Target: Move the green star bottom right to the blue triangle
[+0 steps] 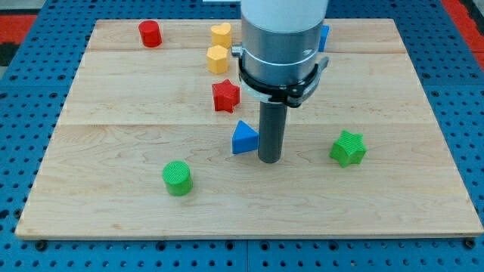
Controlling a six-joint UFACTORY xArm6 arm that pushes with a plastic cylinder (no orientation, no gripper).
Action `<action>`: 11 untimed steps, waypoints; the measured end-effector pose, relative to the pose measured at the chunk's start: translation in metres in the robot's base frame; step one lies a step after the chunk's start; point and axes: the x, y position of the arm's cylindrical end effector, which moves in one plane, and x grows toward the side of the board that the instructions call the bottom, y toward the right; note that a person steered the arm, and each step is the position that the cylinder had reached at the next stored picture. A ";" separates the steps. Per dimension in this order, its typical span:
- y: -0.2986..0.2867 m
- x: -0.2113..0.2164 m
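Note:
The green star [348,148] lies on the wooden board [113,128] at the view's right, below centre. The blue triangle [243,138] lies near the board's middle. My tip [270,159] stands just right of the blue triangle, close to or touching its right side. The green star is about a hundred pixels to the right of my tip. The arm's wide body hides part of the board above the tip.
A red star [225,96] lies above the blue triangle. A yellow hexagon [218,59] and a yellow heart [221,34] lie near the top. A red cylinder [150,34] is top left. A green cylinder [178,178] is bottom left. A blue block [324,38] peeks out beside the arm.

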 end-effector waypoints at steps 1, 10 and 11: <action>-0.041 -0.002; 0.082 0.004; 0.036 0.007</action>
